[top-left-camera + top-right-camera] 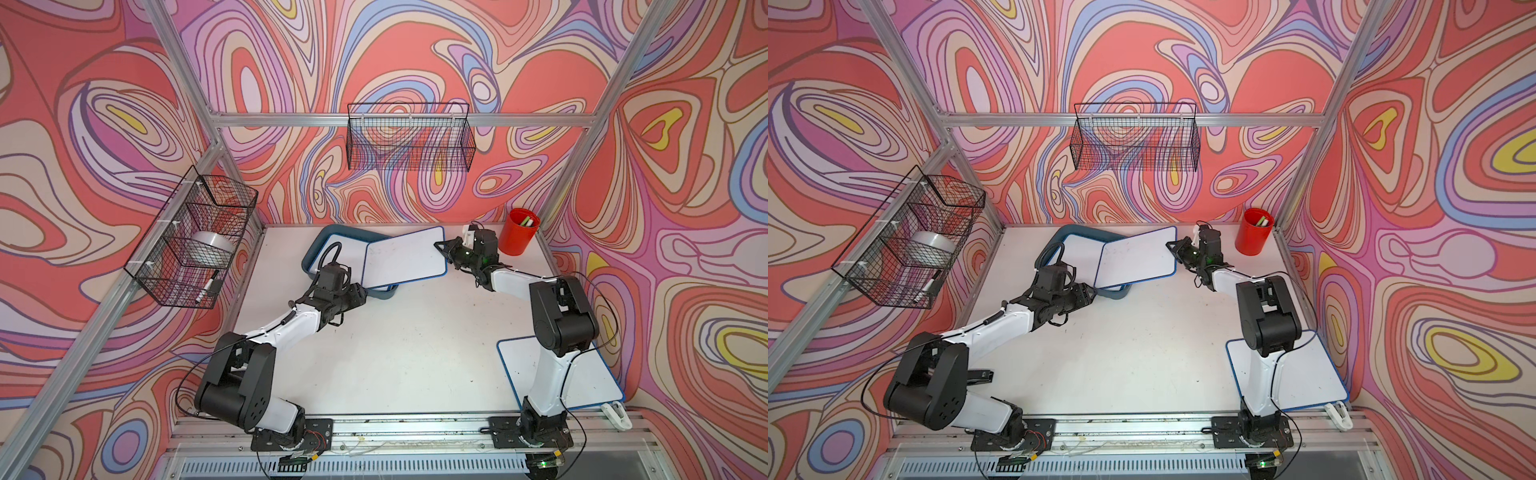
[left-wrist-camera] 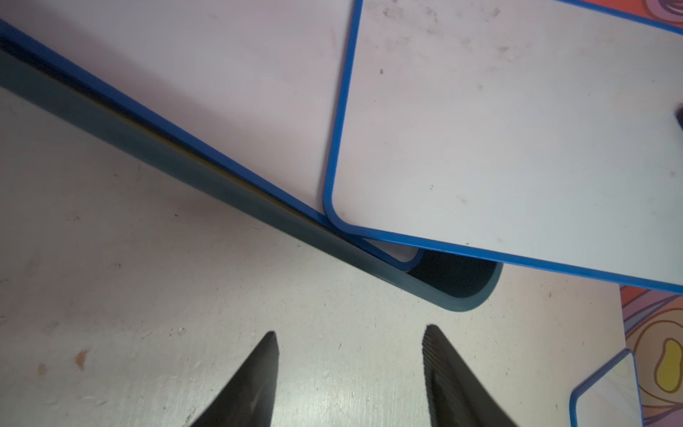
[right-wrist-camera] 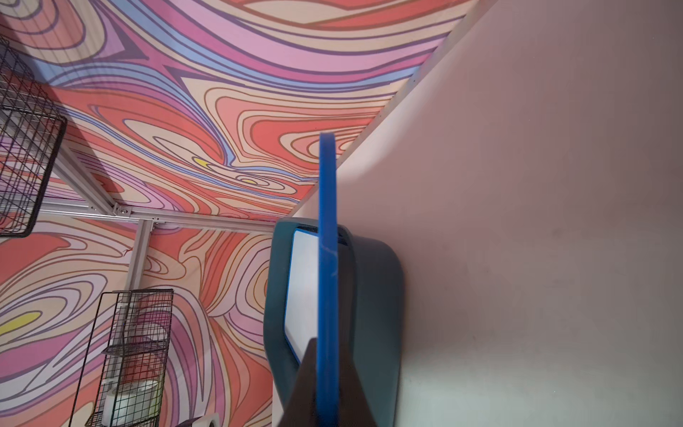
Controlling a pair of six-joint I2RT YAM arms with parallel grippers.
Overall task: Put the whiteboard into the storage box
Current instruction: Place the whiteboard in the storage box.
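Whiteboard [image 1: 405,262]: flat, blue-edged, tilted over teal storage box [image 1: 311,254].
Right gripper [image 1: 441,246]: clamped on its edge.
Left gripper [image 2: 351,334]: parted, empty.

A whiteboard [image 1: 1138,259] is gripped at one edge by the right gripper [image 1: 1173,248] and held partly over the storage box [image 1: 1119,293] (a second board [image 1: 1079,253] is seen inside); the left gripper [image 1: 1091,293] is seen just beside it.

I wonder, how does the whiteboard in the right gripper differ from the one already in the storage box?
The held whiteboard is clamped at its edge by the right gripper; no gripper holds the boxed whiteboard. The held one sits skewed, overhanging the storage box rim; the boxed one lies inside, along its wall. Both are white with blue rims.
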